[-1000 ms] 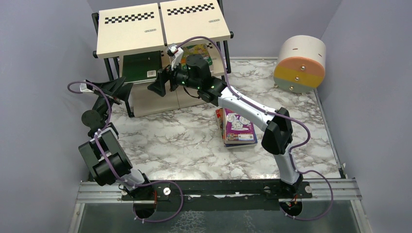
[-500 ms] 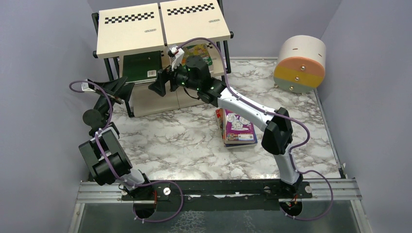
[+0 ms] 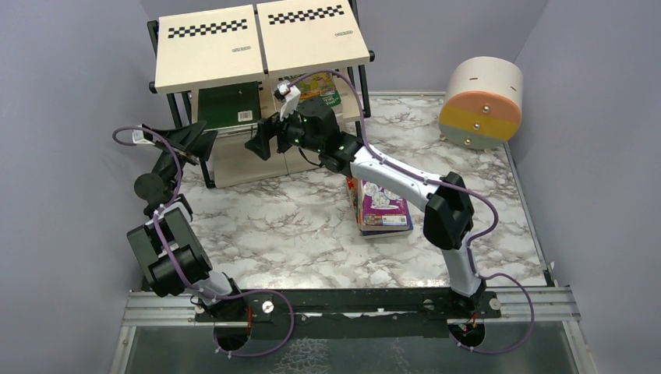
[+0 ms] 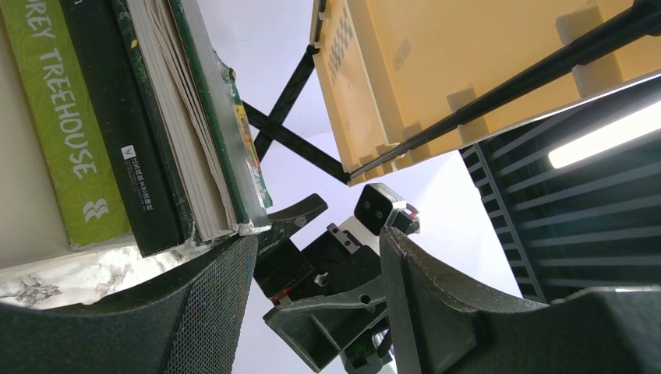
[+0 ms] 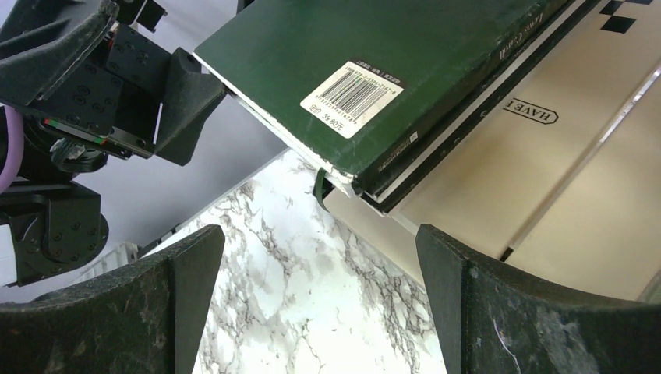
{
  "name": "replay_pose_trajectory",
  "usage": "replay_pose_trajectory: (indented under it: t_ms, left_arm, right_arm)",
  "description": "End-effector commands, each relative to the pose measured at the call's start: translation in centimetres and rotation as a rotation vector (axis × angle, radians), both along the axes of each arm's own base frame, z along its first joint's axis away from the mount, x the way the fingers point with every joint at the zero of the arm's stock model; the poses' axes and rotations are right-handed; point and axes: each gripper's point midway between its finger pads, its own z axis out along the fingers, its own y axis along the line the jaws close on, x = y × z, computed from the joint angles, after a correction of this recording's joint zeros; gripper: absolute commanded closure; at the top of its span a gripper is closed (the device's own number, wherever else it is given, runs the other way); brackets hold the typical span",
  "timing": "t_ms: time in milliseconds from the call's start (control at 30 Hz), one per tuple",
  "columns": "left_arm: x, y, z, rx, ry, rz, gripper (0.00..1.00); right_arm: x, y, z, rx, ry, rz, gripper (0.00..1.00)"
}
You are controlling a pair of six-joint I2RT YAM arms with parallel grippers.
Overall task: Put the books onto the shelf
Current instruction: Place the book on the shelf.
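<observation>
Marble table [image 3: 281, 234], arm bases at near edge. Left arm folded up at the left side. Right arm stretched far forward and to the left, across the table.

Stack of books [image 3: 383, 206] lies flat on the table mid-right, purple cartoon cover on top, forearm of the right arm passing above its far end. Not on the shelf yet.

Right gripper [image 3: 261, 144] hangs just in front of the shelf's middle tier. Right wrist view: right gripper [image 5: 318, 234] spread wide, nothing between the fingers [image 5: 125, 312], only marble below.

Left gripper [image 3: 191, 140] sits by the shelf's front left leg, pointing toward the right gripper. Left wrist view: left gripper [image 4: 318, 238] about half spread, empty; the other gripper shows through the gap.

Shelf [image 3: 206, 58] at far left-centre, beige top boards with checkered strips. Middle tier, left part: dark green book [image 3: 227, 105] flat on top of a small pile, barcode up [image 5: 355, 89], corner overhanging the board. Under it, a black book and a green Treehouse spine [image 4: 54, 132]. Middle tier, right part: colourful book [image 3: 321, 84], mostly hidden by the wrist.

Beige-and-orange drum [image 3: 479, 92] at far right, well apart from the shelf.
</observation>
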Motion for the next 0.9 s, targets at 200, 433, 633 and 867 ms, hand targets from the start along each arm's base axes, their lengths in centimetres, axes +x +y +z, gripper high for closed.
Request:
replay_pose_trajectory:
  t_ms: [200,433,633,867]
  left_arm:
    - [-0.1,-0.3,1.5,0.037,-0.078,0.02,0.48]
    - [-0.3,-0.4,1.2,0.03,-0.066,0.017,0.48]
    - [-0.8,-0.8,0.5,0.023,-0.042,0.004,0.48]
    - [-1.8,-1.6,0.0,0.031,-0.025,-0.019,0.48]
  right_arm:
    - [-0.3,-2.0,5.9,0.112,-0.077,-0.039,0.08]
    - [-0.6,-2.2,6.0,0.115,-0.079,-0.031,0.08]
    - [-0.9,-2.3,6.0,0.115,-0.076,-0.027,0.08]
    - [-1.3,-2.8,6.2,0.119,-0.078,-0.028,0.08]
